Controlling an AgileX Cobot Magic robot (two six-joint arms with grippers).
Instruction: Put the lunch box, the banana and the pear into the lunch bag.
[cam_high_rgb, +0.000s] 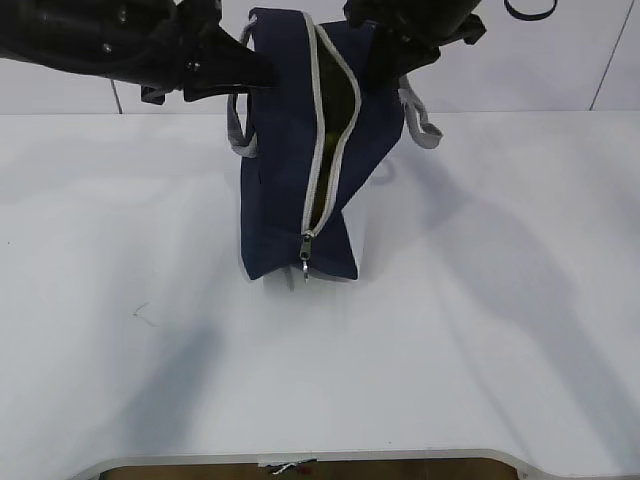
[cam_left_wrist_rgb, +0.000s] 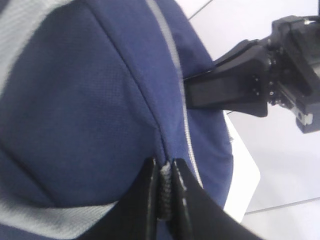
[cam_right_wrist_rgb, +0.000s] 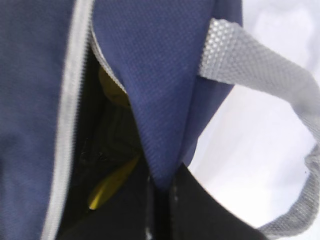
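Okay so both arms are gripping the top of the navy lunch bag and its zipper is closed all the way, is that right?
Not quite. The lunch bag zipper is open, its pull low at the front end; the exterior view shows the gap, and the right wrist view shows something yellow inside. Both arms do grip its top.

A white table (cam_high_rgb: 480, 340) fills the scene, lit from above with soft grey shadows. Behind it stands a pale wall (cam_high_rgb: 560, 60) with a thin dark seam.

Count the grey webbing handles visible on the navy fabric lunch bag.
2. One grey webbing handle loops off the bag's left side by the left pincer; the other grey webbing handle hangs off its right side.
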